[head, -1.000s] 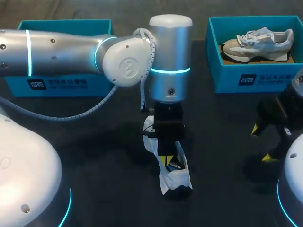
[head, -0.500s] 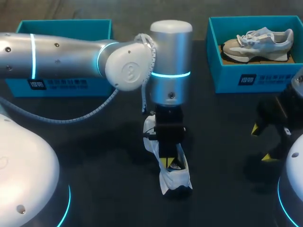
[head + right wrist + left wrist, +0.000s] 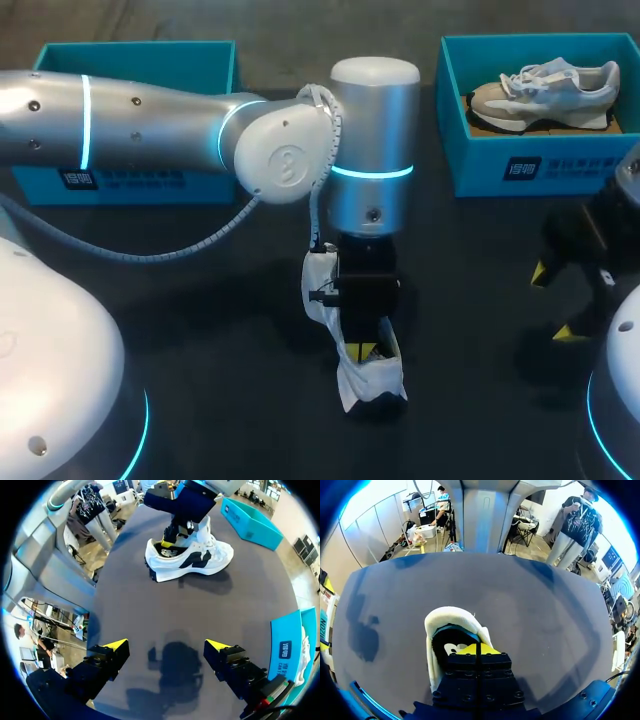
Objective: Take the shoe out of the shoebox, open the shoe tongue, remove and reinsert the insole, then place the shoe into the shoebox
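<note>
Risk imo: left jaws, closed together inside the white-and-black sneaker (image 3: 372, 378), might drag the whole unheld shoe across the dark surface (image 3: 200, 330); right jaws hang apart.

Right hand (image 3: 166, 645) agape (left hand (image 3: 477, 650) pinched)

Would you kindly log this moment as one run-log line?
left gripper: inside shoe opening | right gripper: open, above table | shoe: upright on table
</note>
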`<state>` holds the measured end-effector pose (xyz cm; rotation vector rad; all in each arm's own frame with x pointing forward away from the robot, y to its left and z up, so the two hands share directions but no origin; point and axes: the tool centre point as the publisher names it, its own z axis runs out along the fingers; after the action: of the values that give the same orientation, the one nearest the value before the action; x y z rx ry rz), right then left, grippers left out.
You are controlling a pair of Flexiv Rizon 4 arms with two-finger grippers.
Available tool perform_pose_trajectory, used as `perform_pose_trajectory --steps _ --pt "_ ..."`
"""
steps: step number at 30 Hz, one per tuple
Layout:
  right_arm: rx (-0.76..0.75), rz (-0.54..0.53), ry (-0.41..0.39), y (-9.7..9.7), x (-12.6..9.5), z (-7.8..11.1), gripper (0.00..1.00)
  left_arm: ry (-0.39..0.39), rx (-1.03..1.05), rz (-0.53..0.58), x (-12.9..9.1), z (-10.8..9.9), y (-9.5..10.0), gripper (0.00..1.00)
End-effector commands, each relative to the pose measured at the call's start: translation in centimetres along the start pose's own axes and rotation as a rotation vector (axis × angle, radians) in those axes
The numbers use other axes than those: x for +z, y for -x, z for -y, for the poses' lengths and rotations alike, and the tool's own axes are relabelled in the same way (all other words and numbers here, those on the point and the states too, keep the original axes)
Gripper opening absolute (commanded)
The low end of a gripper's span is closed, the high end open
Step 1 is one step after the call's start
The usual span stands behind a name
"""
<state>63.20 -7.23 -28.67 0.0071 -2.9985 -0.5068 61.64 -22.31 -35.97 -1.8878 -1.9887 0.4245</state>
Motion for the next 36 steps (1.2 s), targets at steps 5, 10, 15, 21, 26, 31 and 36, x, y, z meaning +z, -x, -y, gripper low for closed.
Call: perform_pose_trajectory --steps 5,10,15,21,26,31,36 --pt "0.000 0.003 -0.002 -0.1 0.0 0.0 1.00 -0.010 0.030 0.066 -2.0 1.6 -0.4 0.00" --pt "0.000 0.003 -0.002 -0.1 0.0 0.0 1.00 -0.011 0.042 0.071 -1.9 2.1 0.1 0.00" --pt "0.000 0.003 -0.002 -0.1 0.0 0.0 1.00 -0.008 0.033 0.062 -1.3 2.2 0.4 0.00" --pt "0.000 0.003 -0.002 -0.1 0.0 0.0 1.00 -0.010 0.031 0.050 -0.7 2.3 0.7 0.00" --pt "0.000 0.003 -0.002 -0.1 0.0 0.0 1.00 -0.001 0.027 0.041 0.1 2.2 0.9 0.00" --pt "0.000 0.003 -0.002 -0.1 0.0 0.0 1.00 0.026 0.009 0.034 0.8 1.9 0.9 0.00" --pt "0.000 0.003 -0.002 -0.1 0.0 0.0 1.00 0.048 0.002 0.031 1.5 1.7 0.6 0.00"
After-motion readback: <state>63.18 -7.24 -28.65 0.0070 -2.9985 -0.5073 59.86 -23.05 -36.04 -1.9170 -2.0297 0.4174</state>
